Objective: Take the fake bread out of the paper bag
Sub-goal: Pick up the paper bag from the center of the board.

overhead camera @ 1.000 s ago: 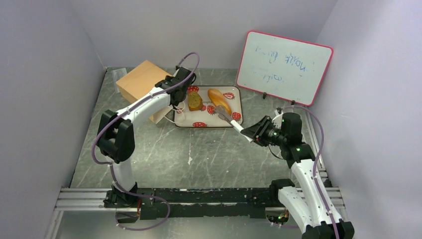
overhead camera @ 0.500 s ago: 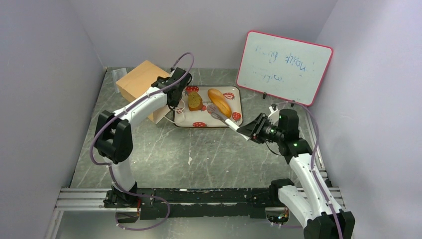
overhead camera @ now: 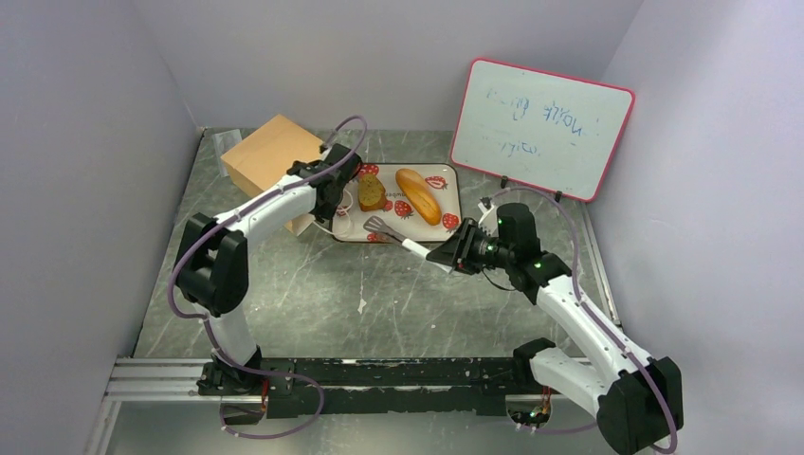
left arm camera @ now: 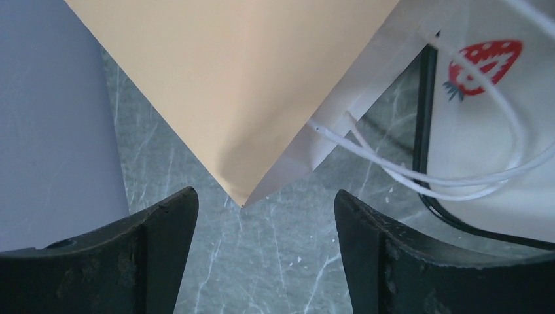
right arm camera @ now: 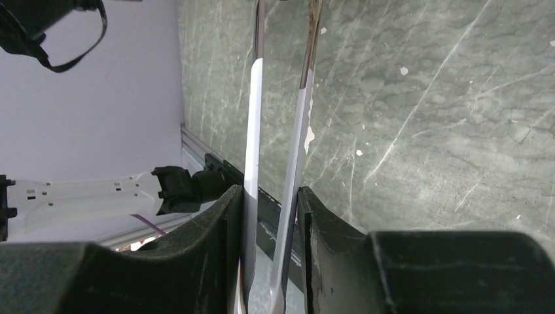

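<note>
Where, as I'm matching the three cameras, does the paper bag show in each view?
Top external: paper bag at upper left, beside the strawberry tray.
Left wrist: upper middle, its corner pointing down at the open left gripper.
Right wrist: not in it; only the tongs over the table.
Shared landmark: the grey marbled table, seen in all three.
</note>
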